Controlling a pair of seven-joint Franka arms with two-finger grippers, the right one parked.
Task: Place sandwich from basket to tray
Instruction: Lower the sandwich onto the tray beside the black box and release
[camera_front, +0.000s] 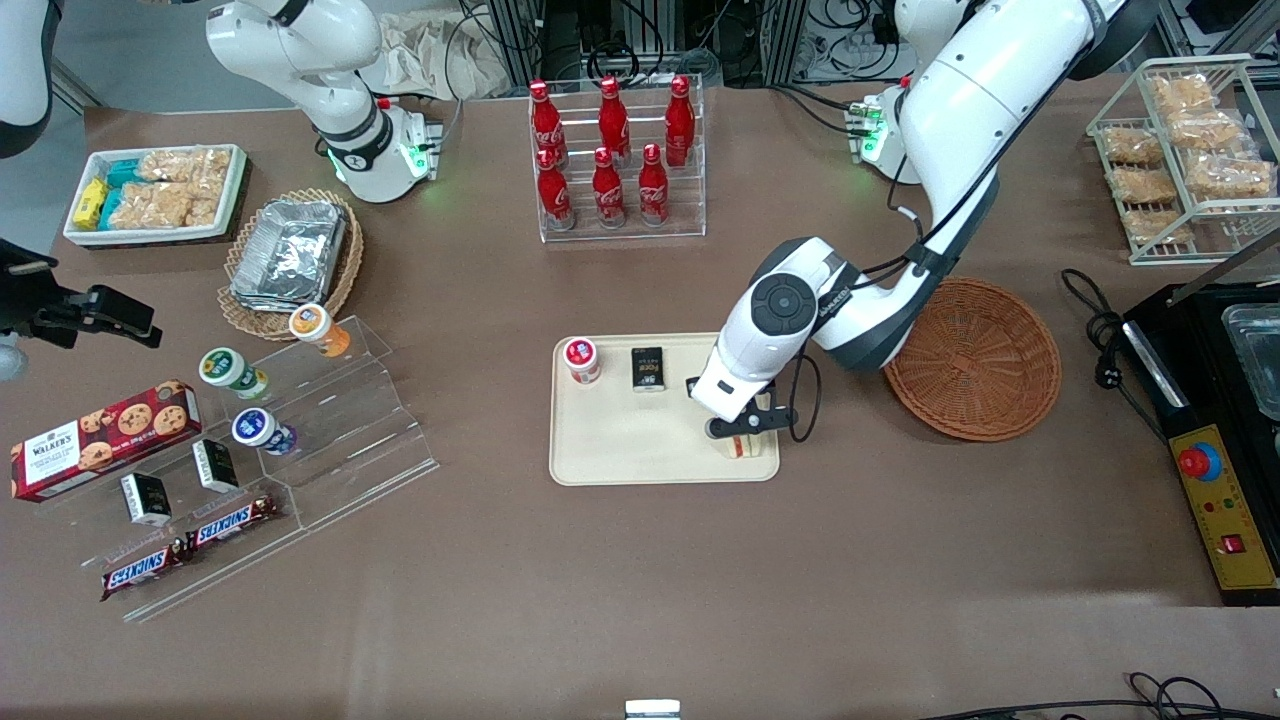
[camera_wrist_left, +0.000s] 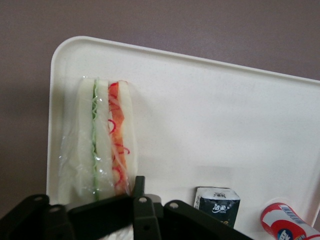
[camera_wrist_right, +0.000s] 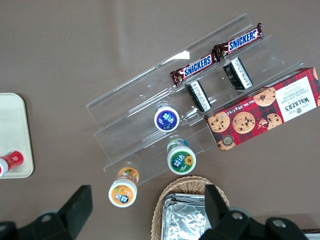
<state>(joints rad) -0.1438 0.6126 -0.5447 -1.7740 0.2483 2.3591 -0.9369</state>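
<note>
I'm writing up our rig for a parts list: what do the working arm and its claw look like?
The working arm has glossy white shells with dark grey joint sections and a round dark grey cap at the wrist. A thin black cable loops along it. Its claw, over the tray, is black. A green light glows at the arm's base.

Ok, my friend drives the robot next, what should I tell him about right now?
Gripper: right above the sandwich, low over the tray.
Sandwich: lying on the tray, in the corner nearest the basket, wrapped in clear film.
Basket: beside the tray, with no sandwich in it.
Done: the sandwich has reached the tray.
Left: lift the arm clear.
</note>
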